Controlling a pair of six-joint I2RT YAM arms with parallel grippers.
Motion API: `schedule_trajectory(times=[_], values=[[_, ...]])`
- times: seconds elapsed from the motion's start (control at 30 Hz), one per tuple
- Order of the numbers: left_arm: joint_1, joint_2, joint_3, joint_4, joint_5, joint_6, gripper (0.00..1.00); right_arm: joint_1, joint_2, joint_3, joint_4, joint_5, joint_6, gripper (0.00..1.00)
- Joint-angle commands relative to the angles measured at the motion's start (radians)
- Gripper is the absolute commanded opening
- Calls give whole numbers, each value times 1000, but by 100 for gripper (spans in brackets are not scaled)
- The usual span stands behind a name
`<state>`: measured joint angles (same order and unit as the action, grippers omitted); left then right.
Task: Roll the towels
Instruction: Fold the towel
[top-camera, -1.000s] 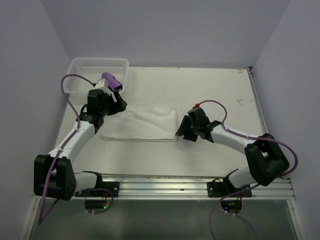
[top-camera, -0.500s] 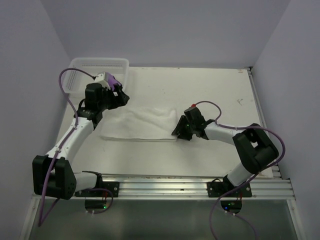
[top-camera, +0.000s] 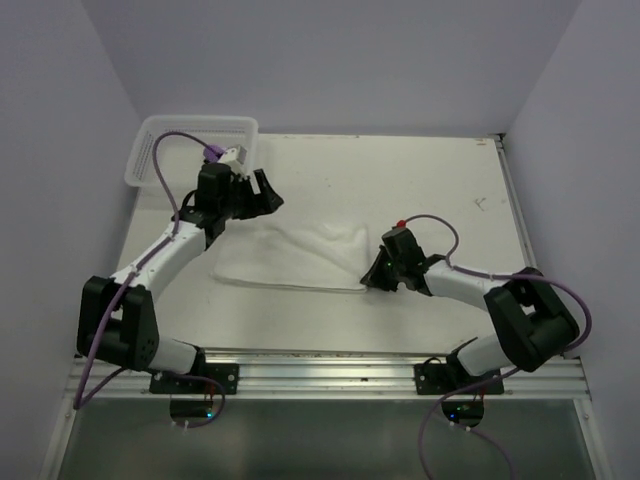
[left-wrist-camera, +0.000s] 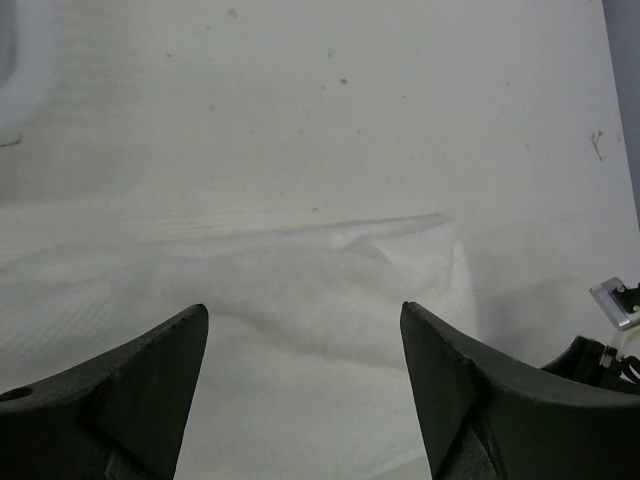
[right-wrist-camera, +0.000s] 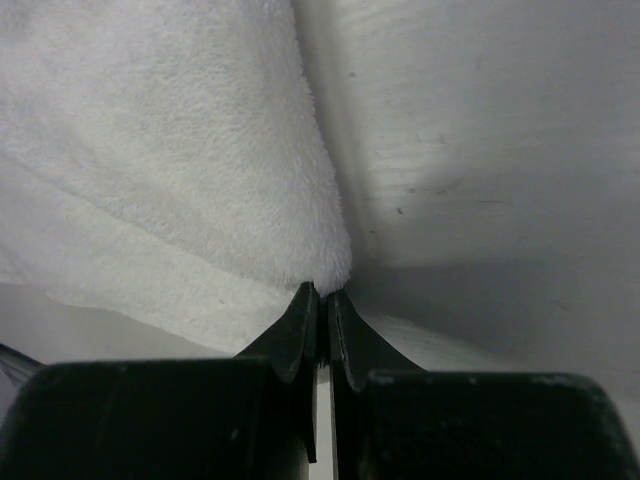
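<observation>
Right gripper (right-wrist-camera: 322, 292) pinched shut at near-right corner of white towel (top-camera: 290, 258); can't tell if cloth is caught. Left gripper (left-wrist-camera: 303, 310) wide open, empty, above far edge. Towel spread mid-table (top-camera: 430, 180). Likely soft, floppy, light; take it by corners.

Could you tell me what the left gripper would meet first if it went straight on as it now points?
Probably the white towel, lying ahead of the open left gripper; depth is unclear.

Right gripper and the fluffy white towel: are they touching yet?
Touching. The right wrist view shows the corner of the fluffy white towel running straight into the tips of the shut right gripper, with no gap.
</observation>
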<state>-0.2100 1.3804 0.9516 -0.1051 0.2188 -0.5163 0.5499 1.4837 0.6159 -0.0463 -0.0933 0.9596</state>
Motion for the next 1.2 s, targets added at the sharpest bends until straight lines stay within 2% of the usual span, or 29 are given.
schedule_trajectory(times=[0.0,0.1,0.2,0.27,0.33,0.43,0.53,0.83,0.87,1.17], values=[[-126,77,107,51,11,-22,82,-22,-72,-56,-185,151,-88,0],[-245,196,232,10,-8,-27,82,-28,-155,-76,-243,214,-131,0],[-369,359,416,-42,-71,-16,82,-31,-210,-100,-250,247,-177,0],[-445,517,589,-142,-102,-14,82,-34,-244,-111,-247,257,-190,0],[-476,654,735,-212,-108,-24,81,-34,-273,-136,-242,268,-183,0],[-528,776,896,-280,-130,-24,79,-38,-332,-180,-230,273,-176,0],[-578,841,996,-321,-151,-22,77,-39,-359,-206,-216,270,-180,0],[-672,882,1017,-361,-216,-60,73,-44,-310,-211,-172,233,-182,0],[-702,876,1003,-345,-266,-65,73,-42,-292,-215,-152,216,-179,0],[-717,928,998,-305,-286,-88,73,-44,-301,-234,-144,204,-182,0]])
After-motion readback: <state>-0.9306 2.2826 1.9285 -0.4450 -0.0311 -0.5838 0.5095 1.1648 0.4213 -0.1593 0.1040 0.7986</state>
